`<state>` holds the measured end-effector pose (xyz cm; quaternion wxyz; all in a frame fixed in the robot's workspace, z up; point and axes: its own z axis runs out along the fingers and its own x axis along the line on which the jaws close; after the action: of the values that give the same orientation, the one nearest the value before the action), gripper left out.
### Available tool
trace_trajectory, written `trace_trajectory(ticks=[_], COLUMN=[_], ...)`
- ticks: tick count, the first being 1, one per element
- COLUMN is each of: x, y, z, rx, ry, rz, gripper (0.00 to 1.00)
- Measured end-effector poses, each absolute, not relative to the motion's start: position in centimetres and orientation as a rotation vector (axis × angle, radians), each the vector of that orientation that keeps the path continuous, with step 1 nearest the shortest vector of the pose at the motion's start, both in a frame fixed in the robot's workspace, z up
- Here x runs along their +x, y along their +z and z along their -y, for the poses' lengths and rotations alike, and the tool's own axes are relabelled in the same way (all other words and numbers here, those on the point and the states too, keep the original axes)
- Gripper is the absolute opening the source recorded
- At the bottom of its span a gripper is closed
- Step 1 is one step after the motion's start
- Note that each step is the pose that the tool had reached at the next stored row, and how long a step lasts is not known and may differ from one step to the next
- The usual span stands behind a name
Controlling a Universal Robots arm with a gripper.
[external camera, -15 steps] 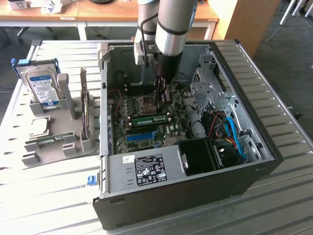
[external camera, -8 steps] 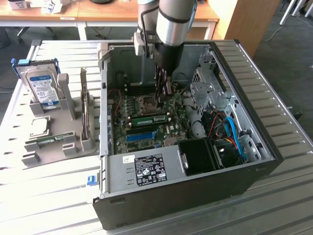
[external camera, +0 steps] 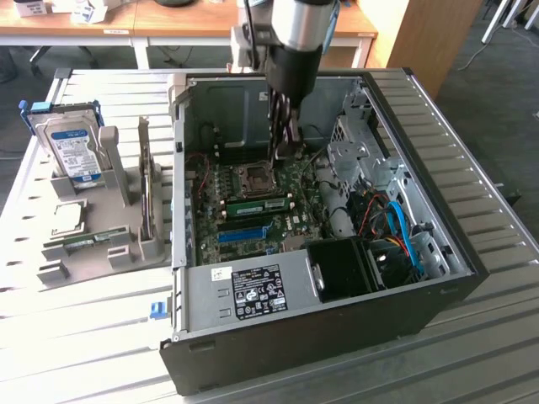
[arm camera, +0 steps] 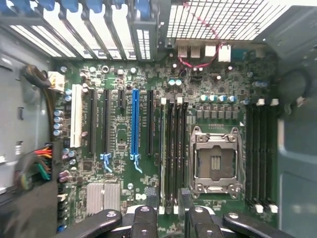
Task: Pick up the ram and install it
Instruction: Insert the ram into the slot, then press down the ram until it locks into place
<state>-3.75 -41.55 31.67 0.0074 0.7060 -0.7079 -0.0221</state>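
While the arm is lowered into the open computer case (external camera: 472, 252), which lies on its side on the slatted desk (external camera: 488, 353), the pincer (external camera: 285, 150) is held just above the motherboard (arm camera: 124, 144), close to the CPU socket (external camera: 255, 177). Its jaws are spread apart and nothing is gripped between them. In the wrist view the dark fingers (arm camera: 143, 223) are seen over the ends of the memory slots. The ram (external camera: 255, 204) is seated on edge in one of the four dark slots beside the socket, the one farthest from the socket, on the side toward the blue slot strip (external camera: 244, 234). It is not touched by the pincer. Toward the exterior view's left, outside the case, a grey holder (external camera: 118, 227) is set on the desk. A hard drive (external camera: 74, 150) is stood upright in it, and a second green stick (external camera: 88, 241) is stood on edge in it.
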Motion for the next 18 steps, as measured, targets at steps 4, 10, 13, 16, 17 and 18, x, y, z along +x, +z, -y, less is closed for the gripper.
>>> trace_trajectory(ticks=[4,10,13,16,17,18], x=[-3.7,-3.7,-3.7,-3.7,-3.7,-3.7], y=[33.2,35.3,35.4,35.4,35.4,35.4], z=[41.6,41.6,41.6,41.6,41.6,41.6], rx=[2.207,2.207,2.208,2.207,2.207,2.208], ry=[-0.069,-0.069,-0.069,-0.069,-0.069,-0.069], rz=[2.213,2.213,2.213,2.213,2.213,2.213], gripper=[0.31,0.31,0.31,0.31,0.31,0.31])
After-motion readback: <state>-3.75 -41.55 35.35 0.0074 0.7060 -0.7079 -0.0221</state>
